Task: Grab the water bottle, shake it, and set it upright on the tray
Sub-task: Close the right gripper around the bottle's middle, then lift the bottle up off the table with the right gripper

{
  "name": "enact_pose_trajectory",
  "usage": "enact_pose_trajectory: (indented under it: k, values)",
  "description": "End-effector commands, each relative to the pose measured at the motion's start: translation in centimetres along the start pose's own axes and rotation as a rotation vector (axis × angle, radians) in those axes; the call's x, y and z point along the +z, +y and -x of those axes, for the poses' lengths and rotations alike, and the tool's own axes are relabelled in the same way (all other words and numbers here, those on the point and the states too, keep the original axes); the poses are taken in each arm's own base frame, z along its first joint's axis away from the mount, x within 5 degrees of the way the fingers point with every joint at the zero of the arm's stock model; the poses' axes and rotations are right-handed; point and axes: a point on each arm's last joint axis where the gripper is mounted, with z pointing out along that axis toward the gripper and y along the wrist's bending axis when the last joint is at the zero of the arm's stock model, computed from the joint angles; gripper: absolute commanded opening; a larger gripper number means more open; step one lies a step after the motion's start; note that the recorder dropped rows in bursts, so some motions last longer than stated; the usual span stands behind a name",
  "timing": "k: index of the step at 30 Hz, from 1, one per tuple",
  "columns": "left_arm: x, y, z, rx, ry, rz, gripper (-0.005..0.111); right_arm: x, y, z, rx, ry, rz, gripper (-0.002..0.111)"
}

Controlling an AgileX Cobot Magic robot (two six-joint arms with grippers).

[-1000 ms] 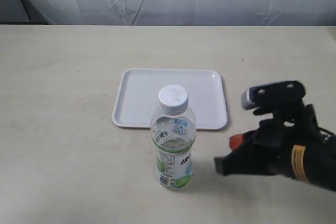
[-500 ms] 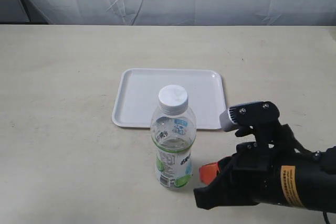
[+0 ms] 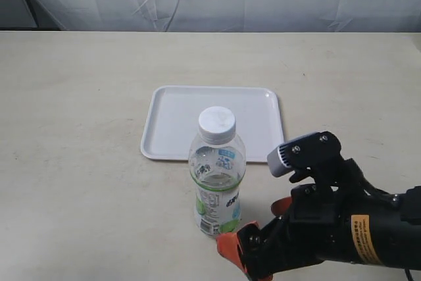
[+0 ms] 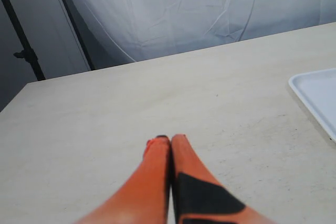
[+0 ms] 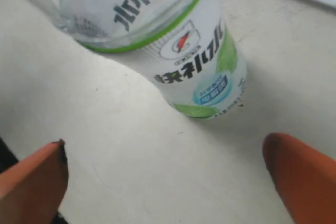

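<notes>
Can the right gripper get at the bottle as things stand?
Probably yes: the right gripper is open, the bottle stands upright just ahead of its fingers, and nothing stands between them.

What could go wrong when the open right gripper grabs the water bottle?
1. The right gripper sits about level with the middle of the upright water bottle. A finger could bump the bottle and topple it.
2. A grip at that height may let the bottle tilt or slip while it is shaken.
3. The tray lies just beyond the bottle in the exterior view, so a knocked bottle might roll against its rim.
</notes>
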Motion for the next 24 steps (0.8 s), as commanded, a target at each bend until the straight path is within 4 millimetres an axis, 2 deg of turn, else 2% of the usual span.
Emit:
enact_pose_trajectory:
  k: [1, 11, 18, 24]
  values:
    - [0.0, 0.0, 0.0, 0.001, -0.014, 0.002, 0.000, 0.0, -0.1, 0.6, -0.029, -0.024, -0.026, 0.104]
    - [0.0, 0.0, 0.0, 0.001, -0.014, 0.002, 0.000, -0.5, 0.8, 4.0, -0.230, -0.131, -0.054, 0.104]
    - [0.0, 0.0, 0.0, 0.001, -0.014, 0.002, 0.000, -0.7, 0.9, 4.9, -0.271, -0.160, -0.075, 0.104]
    - [0.0, 0.0, 0.0, 0.001, -0.014, 0.002, 0.000, 0.7, 0.8, 5.3, -0.287, -0.120, -0.086, 0.104]
